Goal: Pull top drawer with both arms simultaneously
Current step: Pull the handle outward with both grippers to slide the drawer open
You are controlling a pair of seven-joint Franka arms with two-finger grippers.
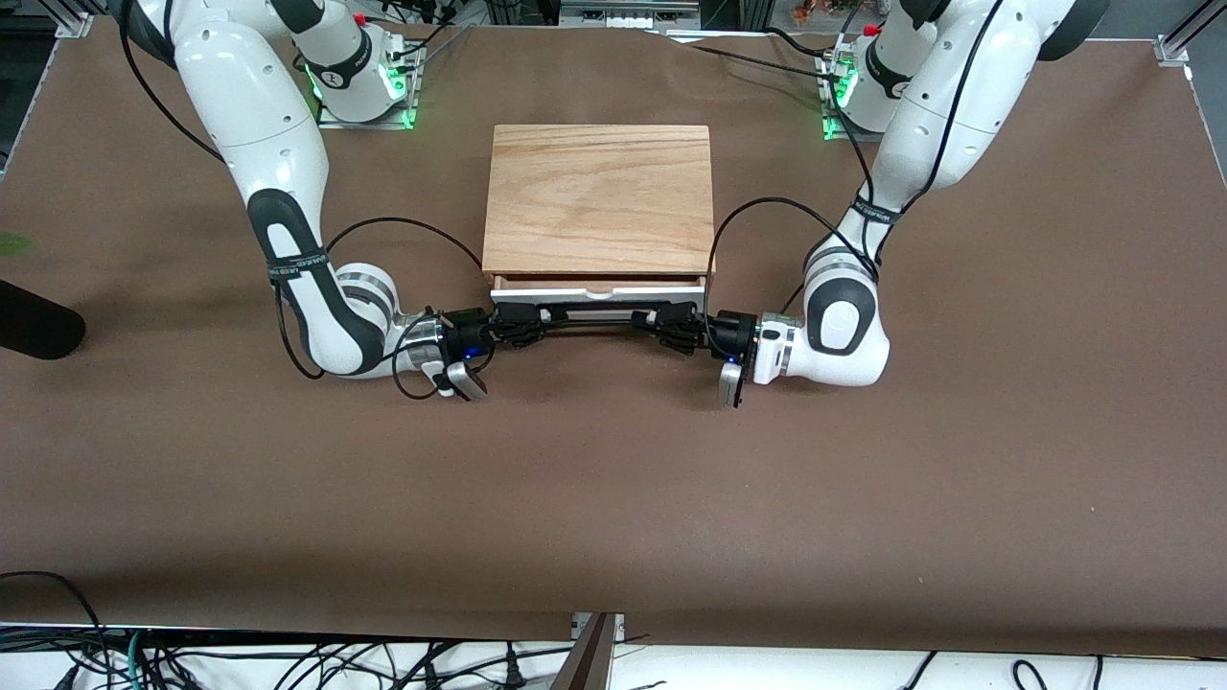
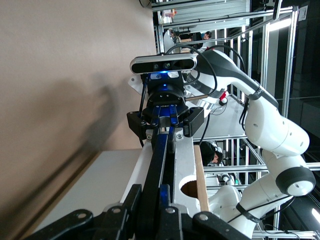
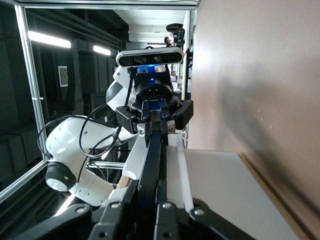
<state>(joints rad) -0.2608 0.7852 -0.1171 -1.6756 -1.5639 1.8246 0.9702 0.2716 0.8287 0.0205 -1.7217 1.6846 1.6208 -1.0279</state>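
The top drawer (image 1: 599, 291) is out by a narrow strip from under the box's wooden top, and a sliver of reddish wood shows inside it. Its long black bar handle (image 1: 594, 317) runs in front of the white panel. My left gripper (image 1: 671, 326) is shut on the handle at the end toward the left arm. My right gripper (image 1: 522, 324) is shut on it at the end toward the right arm. In the left wrist view my left gripper (image 2: 157, 197) clamps the bar (image 2: 159, 160). In the right wrist view my right gripper (image 3: 150, 192) clamps the bar (image 3: 152, 160).
The box's light wooden top (image 1: 599, 196) lies between the two arm bases. A black rounded object (image 1: 34, 324) lies at the right arm's end of the table. The brown table (image 1: 613, 498) spreads wide in front of the drawer.
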